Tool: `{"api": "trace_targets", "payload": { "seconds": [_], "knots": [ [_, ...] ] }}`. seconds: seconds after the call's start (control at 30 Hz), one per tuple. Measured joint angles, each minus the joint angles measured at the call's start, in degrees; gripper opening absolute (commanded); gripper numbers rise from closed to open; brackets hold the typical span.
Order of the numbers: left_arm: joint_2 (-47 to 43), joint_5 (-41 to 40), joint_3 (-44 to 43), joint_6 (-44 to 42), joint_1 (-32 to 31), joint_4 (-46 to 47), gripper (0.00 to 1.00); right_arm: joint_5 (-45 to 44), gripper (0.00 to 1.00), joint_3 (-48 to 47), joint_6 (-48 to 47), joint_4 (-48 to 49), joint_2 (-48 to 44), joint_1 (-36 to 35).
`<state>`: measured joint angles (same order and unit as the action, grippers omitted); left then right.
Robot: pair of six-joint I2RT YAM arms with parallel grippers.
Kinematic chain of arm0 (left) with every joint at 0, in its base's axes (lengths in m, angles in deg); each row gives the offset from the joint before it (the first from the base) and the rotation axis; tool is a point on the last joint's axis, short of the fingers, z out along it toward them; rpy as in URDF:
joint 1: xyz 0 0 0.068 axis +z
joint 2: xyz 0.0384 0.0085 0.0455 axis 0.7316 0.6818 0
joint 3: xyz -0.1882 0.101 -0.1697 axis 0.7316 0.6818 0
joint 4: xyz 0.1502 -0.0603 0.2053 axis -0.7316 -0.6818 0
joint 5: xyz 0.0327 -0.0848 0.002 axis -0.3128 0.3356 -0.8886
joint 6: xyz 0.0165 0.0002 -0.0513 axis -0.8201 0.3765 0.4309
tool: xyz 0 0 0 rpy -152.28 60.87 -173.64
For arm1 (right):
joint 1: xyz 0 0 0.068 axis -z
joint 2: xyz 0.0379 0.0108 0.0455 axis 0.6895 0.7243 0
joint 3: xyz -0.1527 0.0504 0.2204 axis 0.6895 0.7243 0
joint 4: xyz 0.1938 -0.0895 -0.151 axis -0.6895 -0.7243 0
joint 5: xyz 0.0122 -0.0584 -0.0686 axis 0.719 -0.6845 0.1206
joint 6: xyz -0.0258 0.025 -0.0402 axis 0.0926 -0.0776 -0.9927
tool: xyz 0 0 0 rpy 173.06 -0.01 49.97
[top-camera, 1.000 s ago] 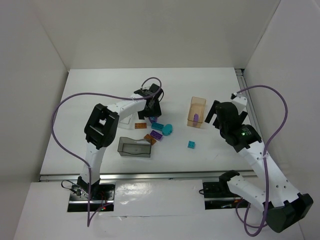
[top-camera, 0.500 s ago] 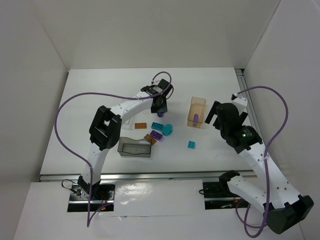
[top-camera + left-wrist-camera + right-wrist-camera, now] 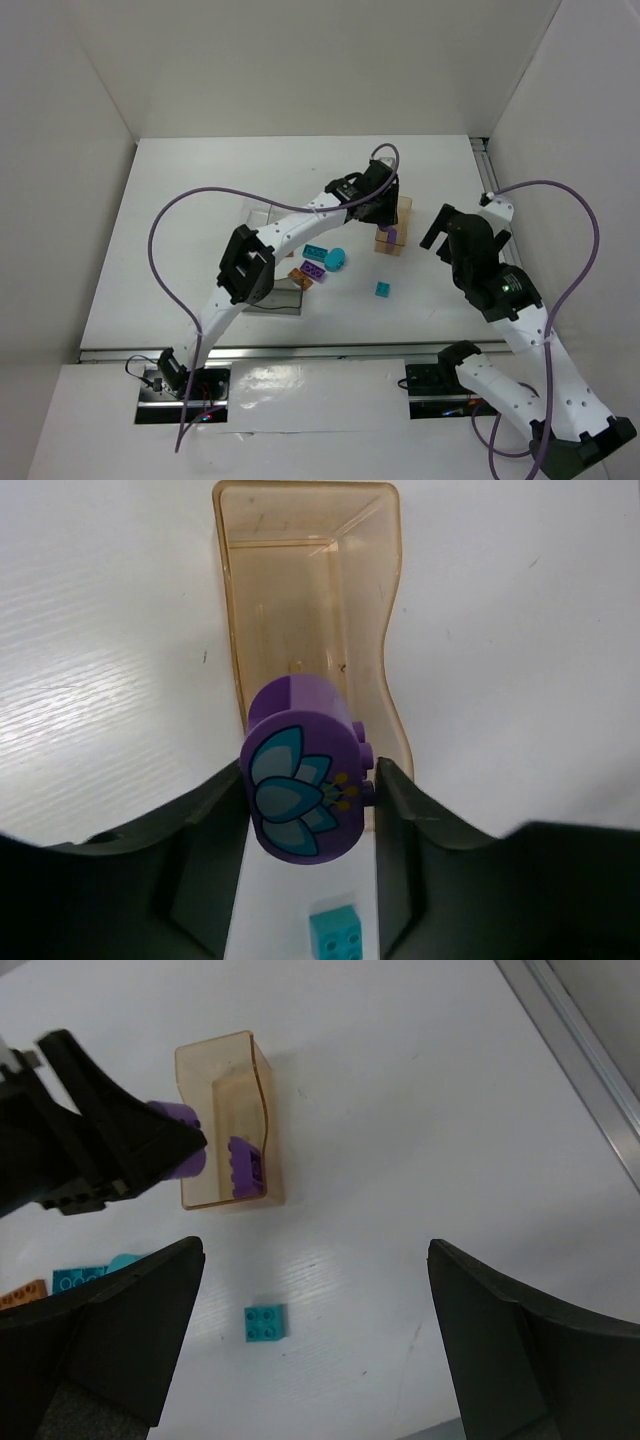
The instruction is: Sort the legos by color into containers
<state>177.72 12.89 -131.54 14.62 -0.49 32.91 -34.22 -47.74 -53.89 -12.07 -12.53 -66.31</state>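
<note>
The left fingers [image 3: 205,880], matte black and blunt, are opening around a purple rounded brick [image 3: 305,780]. It is a smooth, glossy drum-shaped piece. A teal lotus with small gold dots is printed on its flat face, and a stud shows at one side. It hangs at the near end of an amber tray [image 3: 230,630], over that end or just beside it; which of the two I cannot tell. The tray is a narrow, translucent plastic trough with thin walls and a wavy long edge. Inside it lies a second purple brick [image 3: 245,1167], studded, resting against the end wall.

The right fingers [image 3: 110,1330] are released and spread wide, with nothing between them. They hover well apart from the tray, above the white, faintly grained tabletop [image 3: 200,200].

A small square teal brick [image 3: 383,289] with four studs lies alone on the tabletop, near the tray. Further toward the left arm is a loose cluster:
- a flat teal brick [image 3: 316,252]
- a teal domed piece [image 3: 336,259]
- a flat purple brick [image 3: 313,270]
- two orange bricks [image 3: 299,277], one partly hidden by the arm

Counted by colour, three purple pieces, three teal and two orange are visible.

There are three trays. Besides the amber one, a smoky grey rectangular tray [image 3: 285,300] sits half under the left arm, and a clear tray [image 3: 255,215] shows faintly behind it.
</note>
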Motion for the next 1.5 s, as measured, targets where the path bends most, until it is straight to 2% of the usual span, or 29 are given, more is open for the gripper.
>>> {"api": "trace_targets", "payload": {
  "seconds": [0.03, 0.07, 0.23, 0.33, 0.47, 0.57, 0.67, 0.8, 0.93, 1.13, 1.33, 1.5],
  "knots": [
    [1.2, 0.6, -0.7, -0.2, 0.1, 0.4, 0.68, -0.2, 1.0, -0.3, 0.0, -0.1, -0.7, 0.0],
    [2.2, 1.4, -1.1, -0.4, 0.3, 0.7, 1.0, -0.4, 1.0, -0.5, 0.0, -0.2, -1.4, 0.0],
    [3.8, 3.5, -1.4, -1.4, 0.8, 1.3, 1.0, -1.3, 1.0, -1.4, 0.2, -0.9, -2.8, 0.0],
    [1.7, 2.9, 0.7, -1.8, 0.9, 2.6, 1.0, -1.3, 1.0, -1.3, 0.5, -1.2, -2.8, 0.0],
    [-7.6, -0.7, 11.2, -2.0, 0.9, 3.2, 1.0, 0.5, 1.0, -0.8, 0.6, -1.0, -2.1, 0.0],
    [-17.1, -3.2, 20.4, -1.9, 1.2, 3.8, 0.85, 4.3, 1.0, 1.1, 0.6, 0.1, -0.9, 0.1],
    [-24.6, -5.2, 27.0, -1.5, 2.0, 4.6, 0.82, 11.0, 1.0, 6.3, 1.5, 4.6, 1.6, 0.2],
    [-29.3, -9.3, 32.4, -1.5, 3.3, 3.4, 1.0, 17.2, 1.0, 16.2, 4.3, 10.5, 7.9, 0.1],
    [-29.3, -14.2, 33.1, -1.4, 4.3, -0.7, 1.0, 22.0, 1.0, 23.5, 5.7, 12.2, 8.9, 0.0],
    [-30.0, -16.9, 35.2, -1.2, 6.2, -2.6, 1.0, 27.9, 1.0, 24.4, 5.7, 19.2, 10.0, -0.5],
    [-34.4, -17.0, 39.6, 0.3, 9.6, -3.9, 1.0, 28.6, 0.85, 24.4, 5.6, 24.4, 16.0, -3.8],
    [-39.7, -16.1, 41.1, 0.4, 12.8, -4.2, 1.0, 25.2, 0.71, 24.2, 6.8, 25.3, 21.7, -8.5]
  ]
}}
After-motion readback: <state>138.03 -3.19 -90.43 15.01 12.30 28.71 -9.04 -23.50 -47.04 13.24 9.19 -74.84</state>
